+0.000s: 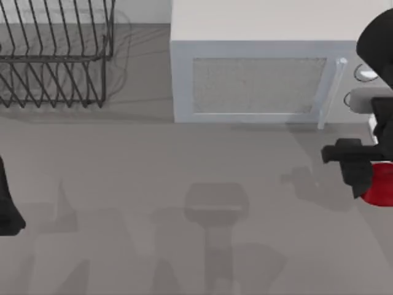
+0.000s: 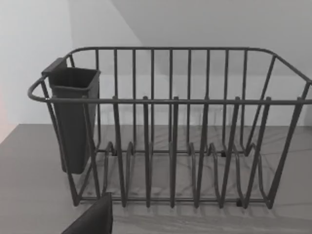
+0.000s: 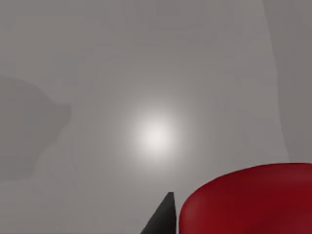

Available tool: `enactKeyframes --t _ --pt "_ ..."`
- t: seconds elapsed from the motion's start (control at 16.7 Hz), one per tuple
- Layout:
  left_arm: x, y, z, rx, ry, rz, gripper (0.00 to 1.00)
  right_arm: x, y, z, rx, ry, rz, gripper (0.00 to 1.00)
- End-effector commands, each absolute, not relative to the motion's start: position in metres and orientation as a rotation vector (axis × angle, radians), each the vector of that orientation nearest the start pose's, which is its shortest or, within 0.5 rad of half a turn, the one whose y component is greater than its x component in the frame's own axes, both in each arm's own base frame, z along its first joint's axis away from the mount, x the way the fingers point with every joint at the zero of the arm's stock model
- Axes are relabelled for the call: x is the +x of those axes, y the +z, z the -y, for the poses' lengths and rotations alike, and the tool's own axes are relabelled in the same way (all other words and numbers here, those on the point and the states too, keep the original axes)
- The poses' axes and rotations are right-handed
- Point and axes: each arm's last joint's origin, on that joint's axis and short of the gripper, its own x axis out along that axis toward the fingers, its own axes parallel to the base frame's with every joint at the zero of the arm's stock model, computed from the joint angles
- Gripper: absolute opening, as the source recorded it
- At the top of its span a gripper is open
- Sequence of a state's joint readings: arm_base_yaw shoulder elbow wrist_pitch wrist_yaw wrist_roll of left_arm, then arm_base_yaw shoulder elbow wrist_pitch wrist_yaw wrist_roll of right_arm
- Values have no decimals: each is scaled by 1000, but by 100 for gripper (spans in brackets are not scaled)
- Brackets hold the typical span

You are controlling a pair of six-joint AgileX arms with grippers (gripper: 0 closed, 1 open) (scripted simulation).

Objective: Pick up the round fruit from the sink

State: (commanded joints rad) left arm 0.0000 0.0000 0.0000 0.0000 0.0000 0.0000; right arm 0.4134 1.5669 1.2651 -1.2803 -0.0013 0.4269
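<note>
From where I stood, the right gripper hung at the right edge of the counter, just in front of the microwave, and the round fruit sat tucked right against its dark body. In the right wrist view the fruit bulged large and glossy red, close beside one dark fingertip, with bare grey surface spread out behind it. It looked to me as if the jaws were closed around the fruit, though only one finger was plain to see, so I could not swear to the grip. No sink was to be seen; the fruit appeared to be up above the counter rather than lying on it. By my reckoning the picking was done or very nearly so, and what remained was little more than keeping it secure. The left arm was parked at the left edge, its camera facing the wire dish rack with a dark cutlery cup.
</note>
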Motion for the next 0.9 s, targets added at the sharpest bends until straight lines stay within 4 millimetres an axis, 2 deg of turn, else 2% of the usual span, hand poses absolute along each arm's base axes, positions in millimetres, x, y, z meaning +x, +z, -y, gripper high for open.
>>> enactKeyframes --t 0.36,0.48,0.78,0.9 --pt "106 160 1 0 0 0 100 252 178 -114 13 -4 -1558 0" --pt "106 160 1 0 0 0 100 249 163 -113 9 -7 -1568 0" --pt "106 160 1 0 0 0 100 248 160 -113 8 -8 -1571 0" --pt "106 160 1 0 0 0 100 248 160 -113 8 -8 -1571 15"
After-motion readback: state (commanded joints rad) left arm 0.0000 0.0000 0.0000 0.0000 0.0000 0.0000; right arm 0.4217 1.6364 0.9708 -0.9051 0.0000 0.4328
